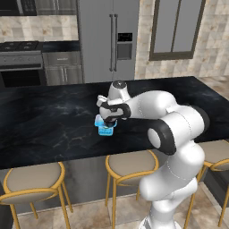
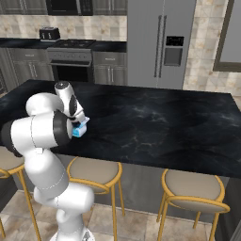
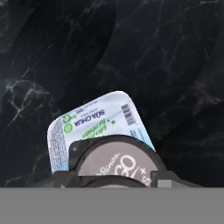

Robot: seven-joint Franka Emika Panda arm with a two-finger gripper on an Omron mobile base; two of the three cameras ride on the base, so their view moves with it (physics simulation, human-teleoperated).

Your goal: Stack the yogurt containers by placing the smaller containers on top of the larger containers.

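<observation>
A light blue squarish tub (image 3: 97, 117), the larger container, stands on the black marble counter (image 1: 53, 125); its printed pale top faces the hand camera. A small round cup (image 3: 116, 158) with a dark rim and a pale grey-pink top sits right over the tub's near half, covering part of the lid. My gripper (image 3: 116, 178) is shut on a second, similar cup on top of this one, one dark fingertip on either side of it. From the base cameras the hand (image 1: 109, 117) hangs straight over the blue tub (image 1: 105, 128), near the counter's front edge. From the right, the tub (image 2: 80, 130) peeks out beside the hand (image 2: 76, 123).
Round stools with gold frames (image 1: 130, 163) (image 2: 94, 172) stand under the counter's front edge. Dark counter stretches away to the right and behind the tub. A steel fridge (image 1: 107, 40) and a stove (image 2: 70, 56) line the back wall.
</observation>
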